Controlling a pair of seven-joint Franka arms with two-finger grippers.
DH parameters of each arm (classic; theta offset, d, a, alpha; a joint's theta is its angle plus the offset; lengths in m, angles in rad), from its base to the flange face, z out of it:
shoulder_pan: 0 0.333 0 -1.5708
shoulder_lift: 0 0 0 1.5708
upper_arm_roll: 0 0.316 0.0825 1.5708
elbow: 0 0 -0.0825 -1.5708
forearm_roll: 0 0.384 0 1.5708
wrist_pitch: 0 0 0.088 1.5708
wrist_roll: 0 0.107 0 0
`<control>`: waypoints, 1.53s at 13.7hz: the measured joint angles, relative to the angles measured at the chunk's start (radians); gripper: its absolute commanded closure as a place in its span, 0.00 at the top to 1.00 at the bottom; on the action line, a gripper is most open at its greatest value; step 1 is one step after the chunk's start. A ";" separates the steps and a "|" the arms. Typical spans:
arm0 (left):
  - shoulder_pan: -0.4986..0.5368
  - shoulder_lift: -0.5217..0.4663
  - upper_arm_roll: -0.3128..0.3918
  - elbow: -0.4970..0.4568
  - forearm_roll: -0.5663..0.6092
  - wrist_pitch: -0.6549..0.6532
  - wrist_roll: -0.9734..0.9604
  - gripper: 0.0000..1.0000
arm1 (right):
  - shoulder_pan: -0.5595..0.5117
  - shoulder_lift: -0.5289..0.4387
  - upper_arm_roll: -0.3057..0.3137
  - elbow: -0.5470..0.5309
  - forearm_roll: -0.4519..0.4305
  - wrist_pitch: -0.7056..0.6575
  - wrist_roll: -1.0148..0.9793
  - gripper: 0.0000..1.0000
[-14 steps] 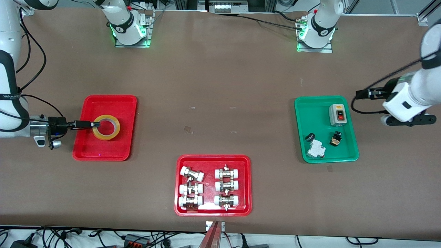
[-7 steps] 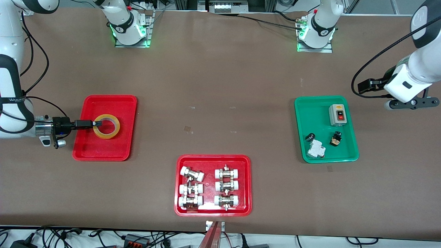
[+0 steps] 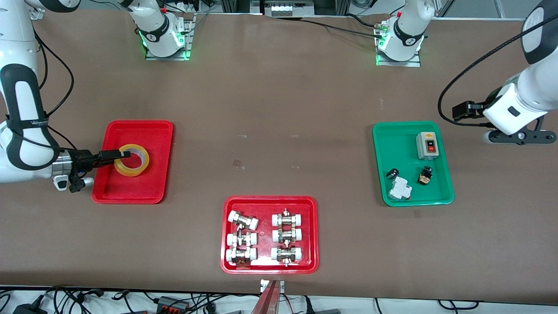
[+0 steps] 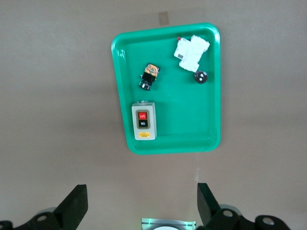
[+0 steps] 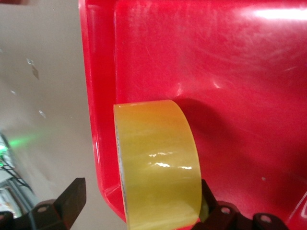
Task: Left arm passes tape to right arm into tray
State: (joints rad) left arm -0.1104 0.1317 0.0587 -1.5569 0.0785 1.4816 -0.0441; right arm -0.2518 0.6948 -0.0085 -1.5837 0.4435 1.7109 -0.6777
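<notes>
The yellow tape lies in the plain red tray, on the side toward the right arm's end of the table. My right gripper reaches in at a downward slant over the tray's rim and is open. The roll's wall sits between its fingers. In the right wrist view the tape rests against one finger, and the other finger stands apart from it outside the tray. My left gripper hangs open and empty over bare table beside the green tray; its fingertips frame bare table.
The green tray holds a grey switch box and small electrical parts. A second red tray with several pipe fittings sits nearer the front camera, mid-table. Two other arms stand along the table's edge farthest from the camera.
My right gripper has opened around the tape's wall and its wrist has tilted; the roll shifted slightly toward the right arm's end. My left arm has stayed beside the green tray.
</notes>
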 measured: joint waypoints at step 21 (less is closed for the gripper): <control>0.091 -0.116 -0.027 -0.070 -0.078 0.065 0.050 1.00 | 0.086 -0.063 -0.002 -0.009 -0.217 0.080 -0.030 1.00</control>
State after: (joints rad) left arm -0.0197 0.0160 0.0312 -1.6271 0.0005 1.5465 0.0058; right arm -0.1663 0.6316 -0.0106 -1.5923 0.2263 1.7907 -0.7075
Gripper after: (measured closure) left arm 0.000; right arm 0.000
